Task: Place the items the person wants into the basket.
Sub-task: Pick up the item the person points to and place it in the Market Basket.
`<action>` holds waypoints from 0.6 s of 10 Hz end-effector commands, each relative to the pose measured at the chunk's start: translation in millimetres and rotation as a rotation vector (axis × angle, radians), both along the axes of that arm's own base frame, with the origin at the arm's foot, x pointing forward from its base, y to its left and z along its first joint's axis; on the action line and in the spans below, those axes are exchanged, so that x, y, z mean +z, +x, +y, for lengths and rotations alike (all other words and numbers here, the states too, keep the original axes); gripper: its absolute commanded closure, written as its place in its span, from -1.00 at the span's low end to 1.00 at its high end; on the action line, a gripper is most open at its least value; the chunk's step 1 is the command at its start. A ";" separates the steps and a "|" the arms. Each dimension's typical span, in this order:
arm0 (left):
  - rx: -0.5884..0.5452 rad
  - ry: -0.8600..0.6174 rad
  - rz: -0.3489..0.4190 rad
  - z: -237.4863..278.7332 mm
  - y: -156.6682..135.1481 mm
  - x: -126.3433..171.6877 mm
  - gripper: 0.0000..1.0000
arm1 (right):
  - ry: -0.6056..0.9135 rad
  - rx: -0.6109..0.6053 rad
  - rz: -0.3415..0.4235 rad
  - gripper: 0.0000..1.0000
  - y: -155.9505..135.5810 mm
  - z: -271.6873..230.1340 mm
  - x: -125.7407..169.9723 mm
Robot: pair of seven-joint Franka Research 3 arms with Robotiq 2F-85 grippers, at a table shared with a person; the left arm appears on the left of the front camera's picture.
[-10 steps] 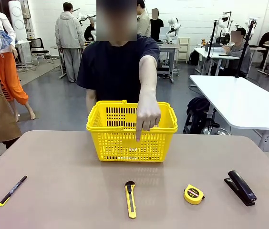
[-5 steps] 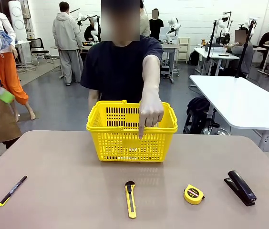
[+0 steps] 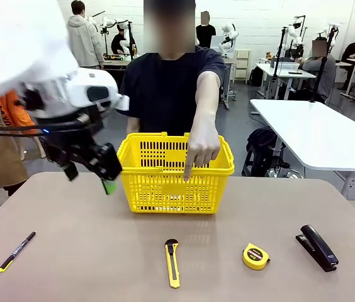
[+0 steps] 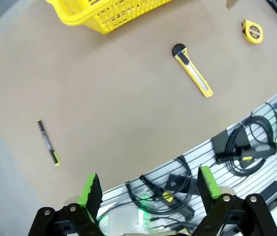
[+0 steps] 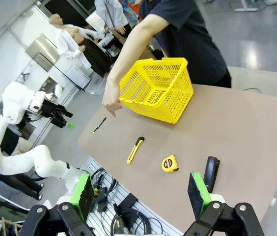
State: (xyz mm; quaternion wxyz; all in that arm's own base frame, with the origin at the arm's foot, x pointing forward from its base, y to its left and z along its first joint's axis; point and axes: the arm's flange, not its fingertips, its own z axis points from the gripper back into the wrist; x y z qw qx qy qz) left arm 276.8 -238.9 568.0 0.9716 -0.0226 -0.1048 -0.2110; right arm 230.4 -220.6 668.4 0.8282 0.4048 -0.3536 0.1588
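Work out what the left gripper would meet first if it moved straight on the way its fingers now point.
Probably the bare table, between the thin pen and the utility knife, touching neither. The left gripper, open, hangs above it, so the exact spot is uncertain.

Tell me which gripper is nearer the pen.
Left. The left gripper hovers above the table's left side, near the pen; the right gripper hangs off the opposite, stapler side.

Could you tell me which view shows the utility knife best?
The left wrist view: the utility knife lies whole, seen from above. The front view foreshortens it; the right wrist view shows it small.
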 end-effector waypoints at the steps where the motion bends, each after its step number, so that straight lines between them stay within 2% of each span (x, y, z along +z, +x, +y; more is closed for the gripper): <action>1: 0.099 -0.016 0.000 -18.3 12.6 -23.0 -1.00 | 0.021 0.012 -0.024 -1.00 1.0 0.0 1.4; 4: 0.157 -0.055 0.013 -26.6 24.2 -53.2 -1.00 | 0.021 0.012 -0.024 -1.00 1.0 0.0 1.4; 6: 0.136 -0.018 0.042 -23.5 29.9 -59.6 -1.00 | 0.021 0.012 -0.024 -1.00 1.0 0.0 1.4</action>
